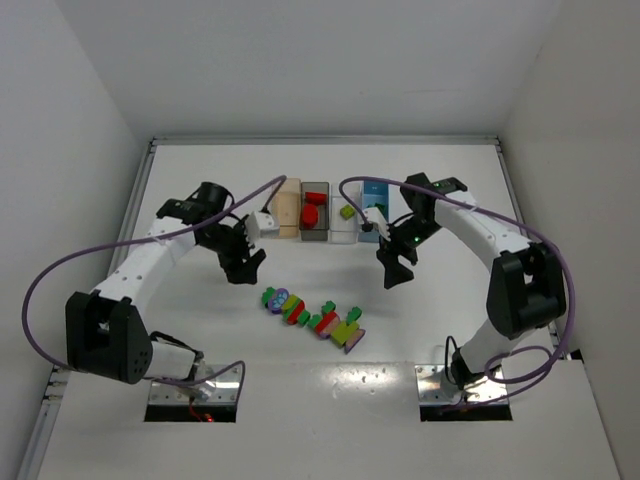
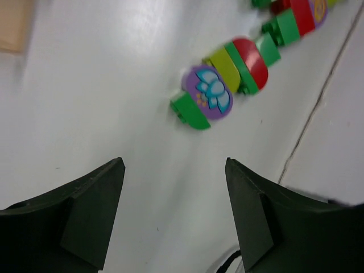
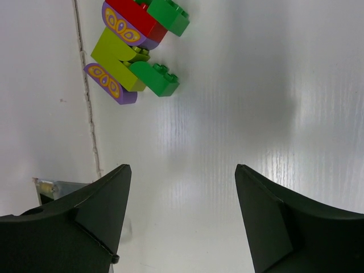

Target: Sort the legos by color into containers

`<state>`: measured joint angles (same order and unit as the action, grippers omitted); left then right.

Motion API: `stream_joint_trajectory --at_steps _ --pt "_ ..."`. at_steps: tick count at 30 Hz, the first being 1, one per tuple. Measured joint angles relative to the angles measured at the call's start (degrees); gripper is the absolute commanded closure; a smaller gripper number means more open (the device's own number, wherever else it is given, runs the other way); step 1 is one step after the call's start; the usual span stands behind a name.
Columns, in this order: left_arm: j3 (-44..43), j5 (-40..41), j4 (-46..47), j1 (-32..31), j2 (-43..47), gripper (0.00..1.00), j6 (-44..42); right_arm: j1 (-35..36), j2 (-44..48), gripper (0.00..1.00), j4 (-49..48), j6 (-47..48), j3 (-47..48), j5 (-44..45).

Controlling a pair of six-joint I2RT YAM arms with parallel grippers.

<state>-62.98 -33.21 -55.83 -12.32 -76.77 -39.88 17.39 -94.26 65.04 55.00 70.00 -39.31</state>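
Legos (image 1: 312, 316) lie clustered near the empty, spread left hand (image 1: 247, 266) and right hand (image 1: 393, 268).

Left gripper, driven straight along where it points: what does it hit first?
Probably bare table, just short of the lego row. The green brick beside the purple flower piece lies next in line. Depth is unclear.

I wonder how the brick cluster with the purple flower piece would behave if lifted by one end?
The cluster looks like hard plastic, so probably stiff and light, yet it is several pieces joined and may snap apart in a one-end lift. Its rounded purple flower piece might slip from a pinch.
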Motion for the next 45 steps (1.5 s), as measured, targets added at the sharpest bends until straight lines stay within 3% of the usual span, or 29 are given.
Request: stream_joint_trajectory --at_steps 7,20,30,45 --pt "4.39 -0.35 -4.0 -4.92 -0.96 0.21 -17.16 -0.46 -0.57 0.26 -1.09 -2.1 -0.33 1.75" --pt "9.77 -3.78 6.51 -18.97 -0.7 0.16 -26.32 -7.56 0.5 0.26 -7.82 -11.61 -8.07 5.07" --pt "11.08 -0.13 9.99 -20.24 -4.15 0.12 -31.36 -13.18 0.92 0.26 -8.63 -15.39 -8.07 4.74" --pt "14.08 5.64 14.19 -20.24 -7.63 0.1 -34.1 -15.52 -0.02 0.26 -8.0 -16.06 -5.55 3.91"
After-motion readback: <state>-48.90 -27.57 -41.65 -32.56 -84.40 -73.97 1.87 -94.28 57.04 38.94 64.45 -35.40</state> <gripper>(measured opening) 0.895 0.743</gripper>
